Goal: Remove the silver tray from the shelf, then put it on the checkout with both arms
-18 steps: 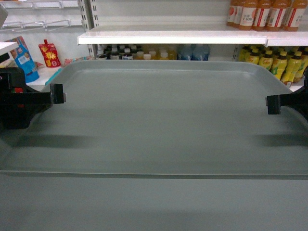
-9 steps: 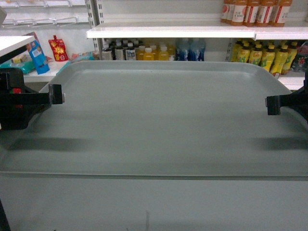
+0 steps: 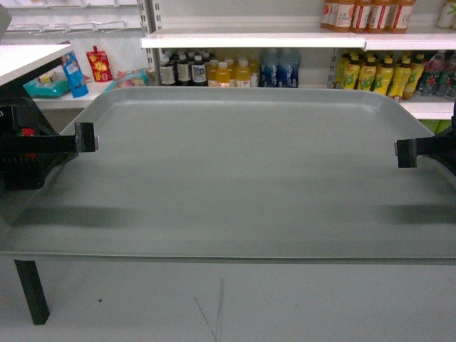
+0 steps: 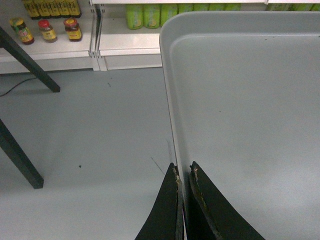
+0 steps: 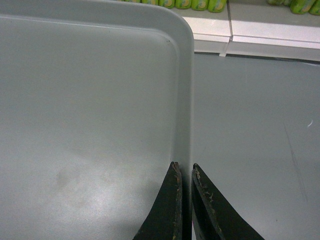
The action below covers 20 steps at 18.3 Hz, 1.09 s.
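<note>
as each claw pinches it, silver tray (image 3: 235,171) between

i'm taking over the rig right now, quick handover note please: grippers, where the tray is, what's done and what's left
Left gripper: jaws shut on the left rim of the silver tray.
Right gripper: jaws shut on the tray's right rim.
Tray: held up between both arms, roughly level, with bare floor under it in both wrist views. It is empty.
Done: the tray is off the shelf; the store shelves stand behind it.
Left: carry it to the checkout, whose white top and dark leg show at the head view's left edge, set it down, then open both jaws.
</note>
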{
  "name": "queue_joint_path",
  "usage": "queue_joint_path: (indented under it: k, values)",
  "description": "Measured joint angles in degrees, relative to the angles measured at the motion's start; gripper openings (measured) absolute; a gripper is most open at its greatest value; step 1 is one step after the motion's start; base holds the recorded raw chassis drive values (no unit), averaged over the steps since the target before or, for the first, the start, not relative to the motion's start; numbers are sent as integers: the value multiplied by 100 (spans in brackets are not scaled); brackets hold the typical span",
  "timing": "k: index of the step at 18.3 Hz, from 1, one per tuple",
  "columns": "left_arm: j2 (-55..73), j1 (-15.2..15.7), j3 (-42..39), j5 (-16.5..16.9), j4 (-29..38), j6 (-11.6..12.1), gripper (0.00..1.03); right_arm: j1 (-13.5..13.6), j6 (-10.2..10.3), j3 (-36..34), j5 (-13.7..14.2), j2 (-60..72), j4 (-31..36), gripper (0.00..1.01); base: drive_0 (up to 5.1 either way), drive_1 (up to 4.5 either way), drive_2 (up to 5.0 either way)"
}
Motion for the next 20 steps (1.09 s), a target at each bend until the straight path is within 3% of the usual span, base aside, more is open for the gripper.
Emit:
queue_joint_path:
  k: [20]
  values:
    - [0, -9, 4, -2, -11, 2, 3, 0, 0, -2, 7, -7, -17, 3, 1, -388, 391]
